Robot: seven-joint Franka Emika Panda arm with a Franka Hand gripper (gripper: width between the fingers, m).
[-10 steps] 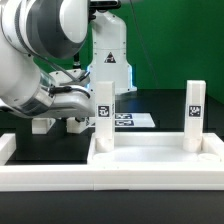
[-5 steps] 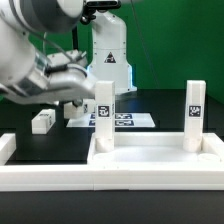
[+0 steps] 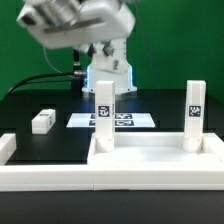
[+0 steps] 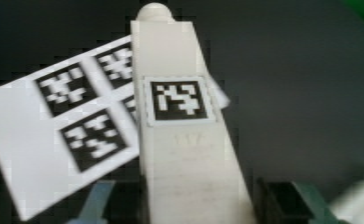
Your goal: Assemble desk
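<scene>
Now that the arm (image 3: 75, 22) has lifted away from beside the tabletop panel (image 3: 150, 148), the pincer (image 4: 193, 200) is clenched on a leg post (image 4: 175, 110), likely bound for a free corner. The panel holds one upright post (image 3: 105, 112) and a second post (image 3: 195, 110) along its far rim. A loose leg (image 3: 42, 121) lies on the worktop beyond its exterior view's left end.

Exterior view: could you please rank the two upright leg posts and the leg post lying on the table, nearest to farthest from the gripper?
1. Upright leg post on the exterior view's left, almost below the gripper, which holds a fourth leg post.
2. Lying leg post, farther out toward that left.
3. Upright leg post on the exterior view's right.
</scene>
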